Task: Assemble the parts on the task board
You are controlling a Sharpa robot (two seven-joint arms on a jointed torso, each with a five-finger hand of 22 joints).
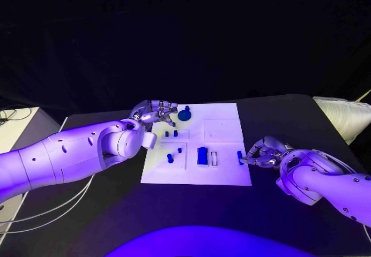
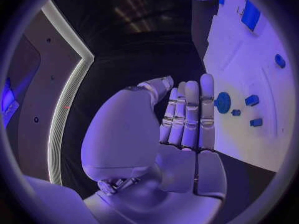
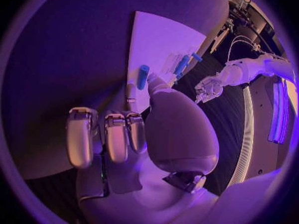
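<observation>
Parts first: nearest the robot, at the task board's (image 1: 224, 174) near right edge, the right hand (image 1: 262, 152) pinches a small blue peg (image 1: 239, 157) between thumb and a fingertip, the rest of its fingers curled low beside it; the right wrist view shows that peg (image 3: 142, 76) poking up past the thumb, right at the board's rim. Just inboard sit the tall blue block (image 1: 202, 155) and a pale slot (image 1: 214, 158) beside it, then two small blue pieces (image 1: 170, 157) over on the left panel. Judging from this, the step in hand is carrying the peg to a seat on the board, and which hole it belongs in I cannot tell. To do it well: keep the peg upright in the pinch, bring it over the seat from above, not sliding across the white plate, and steer clear of the tall block on the way in. Further back, a cluster of little blue parts (image 1: 171, 133) lies mid-board, and at the far left corner the left hand (image 1: 155, 112) hovers with fingers straight and close together, holding nothing, near the round blue disc (image 1: 184, 114); its wrist view shows that disc (image 2: 222, 102) just past the fingertips (image 2: 207, 79), not touching. Left should stay put so the arms don't crowd. All on the dark surface (image 1: 294, 118).
</observation>
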